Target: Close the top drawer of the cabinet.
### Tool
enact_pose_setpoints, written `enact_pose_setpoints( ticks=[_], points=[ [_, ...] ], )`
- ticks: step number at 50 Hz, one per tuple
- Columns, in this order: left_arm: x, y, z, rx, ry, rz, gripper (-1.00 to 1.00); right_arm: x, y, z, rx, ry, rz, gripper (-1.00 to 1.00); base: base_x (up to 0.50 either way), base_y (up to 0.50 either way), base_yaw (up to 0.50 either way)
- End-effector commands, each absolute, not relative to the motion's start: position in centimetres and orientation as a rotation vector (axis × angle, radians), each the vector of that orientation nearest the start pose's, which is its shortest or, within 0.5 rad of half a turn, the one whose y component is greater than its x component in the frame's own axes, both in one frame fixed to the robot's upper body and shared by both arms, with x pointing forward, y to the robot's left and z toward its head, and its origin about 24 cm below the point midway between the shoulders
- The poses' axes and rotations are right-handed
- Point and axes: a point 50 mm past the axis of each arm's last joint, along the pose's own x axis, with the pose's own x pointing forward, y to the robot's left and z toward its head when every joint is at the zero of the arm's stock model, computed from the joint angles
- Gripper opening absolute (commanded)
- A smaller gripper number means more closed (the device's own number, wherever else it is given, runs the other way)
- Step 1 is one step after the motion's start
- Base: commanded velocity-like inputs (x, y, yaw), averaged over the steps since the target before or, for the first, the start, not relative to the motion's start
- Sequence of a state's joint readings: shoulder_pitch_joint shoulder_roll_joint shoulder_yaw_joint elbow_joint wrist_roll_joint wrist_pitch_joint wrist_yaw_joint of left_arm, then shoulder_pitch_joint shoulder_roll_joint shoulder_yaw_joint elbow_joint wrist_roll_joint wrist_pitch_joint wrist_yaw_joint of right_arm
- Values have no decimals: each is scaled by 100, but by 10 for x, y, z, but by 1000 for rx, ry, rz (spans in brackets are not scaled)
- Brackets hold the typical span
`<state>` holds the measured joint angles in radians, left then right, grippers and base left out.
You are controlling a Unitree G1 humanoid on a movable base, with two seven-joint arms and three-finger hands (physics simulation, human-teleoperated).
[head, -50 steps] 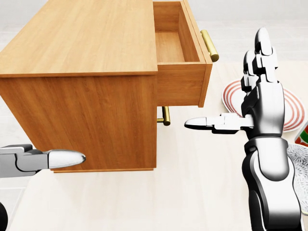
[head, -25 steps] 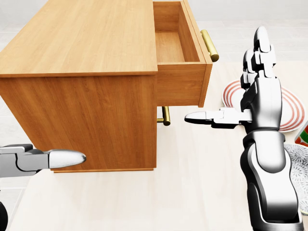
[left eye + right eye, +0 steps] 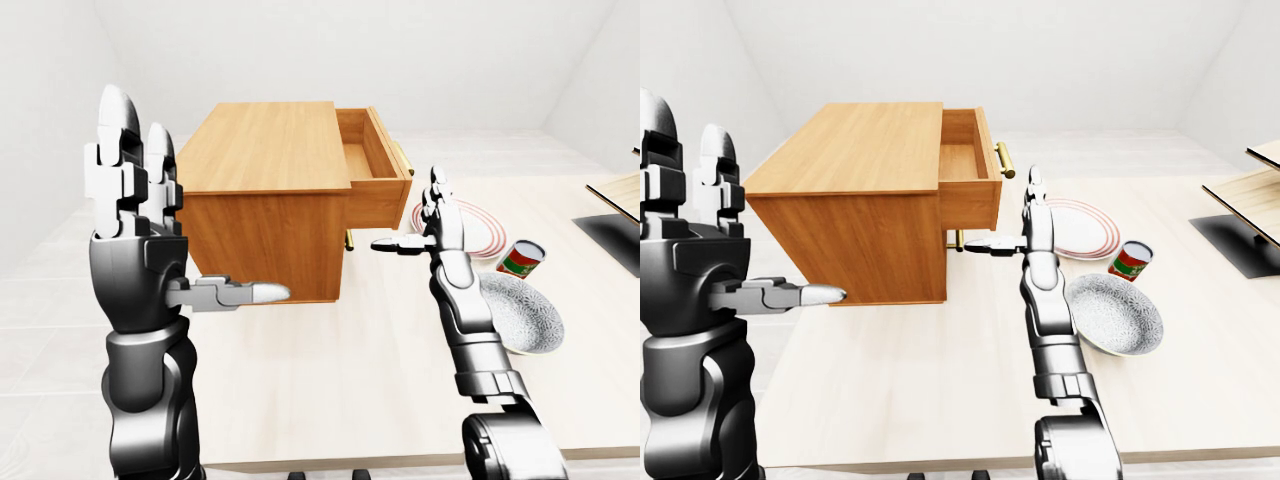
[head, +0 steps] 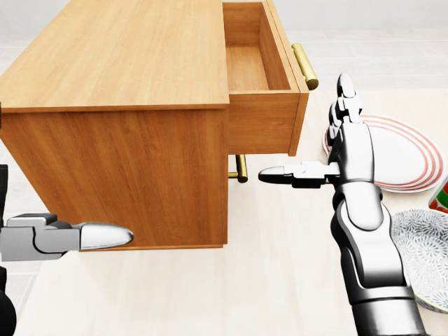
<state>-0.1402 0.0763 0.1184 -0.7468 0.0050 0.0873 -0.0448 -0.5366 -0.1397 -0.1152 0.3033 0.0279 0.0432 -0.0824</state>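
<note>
A wooden cabinet [image 4: 119,63] stands on the pale table. Its top drawer [image 4: 246,68] is pulled out to the right and is empty, with a brass handle [image 4: 305,66] on its face. A second brass handle [image 4: 240,168] shows below it. My right hand [image 4: 318,140] is open just right of the drawer face and slightly below it, fingers upright, thumb pointing left under the drawer, not touching. My left hand [image 3: 165,235] is open and raised at the left of the left-eye view, apart from the cabinet.
A red-striped plate [image 4: 406,150] lies right of the right hand. A patterned bowl [image 4: 428,253] and a red can [image 3: 521,259] lie nearer and to the right of it. A dark mat [image 3: 612,238] and a wooden board [image 3: 618,193] are at the far right.
My right hand has reached farther out and slightly left, closer to the drawer face. The left thumb has shifted a little right and down. The drawer has not moved.
</note>
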Motion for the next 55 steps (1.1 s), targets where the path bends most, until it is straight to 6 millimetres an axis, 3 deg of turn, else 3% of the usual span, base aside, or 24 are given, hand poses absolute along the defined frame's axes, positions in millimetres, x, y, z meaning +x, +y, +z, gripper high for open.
enact_pose_setpoints(
  ticks=[1, 22, 43, 47, 55],
  points=[
    [207, 164, 228, 122, -807, 14, 100, 363, -166, 118, -70, -141, -79, 100, 0, 0, 0],
    [210, 164, 224, 125, -783, 12, 100, 366, -144, 120, -92, -148, -18, 100, 0, 0, 0],
    [210, 164, 225, 126, -787, 11, 100, 357, -121, 101, -106, -119, 55, 100, 0, 0, 0],
    [211, 164, 223, 126, -780, 11, 100, 352, -109, 94, -110, -107, 94, 100, 0, 0, 0],
    [212, 164, 223, 126, -775, 12, 100, 352, -104, 94, -114, -105, 113, 100, 0, 0, 0]
  ],
)
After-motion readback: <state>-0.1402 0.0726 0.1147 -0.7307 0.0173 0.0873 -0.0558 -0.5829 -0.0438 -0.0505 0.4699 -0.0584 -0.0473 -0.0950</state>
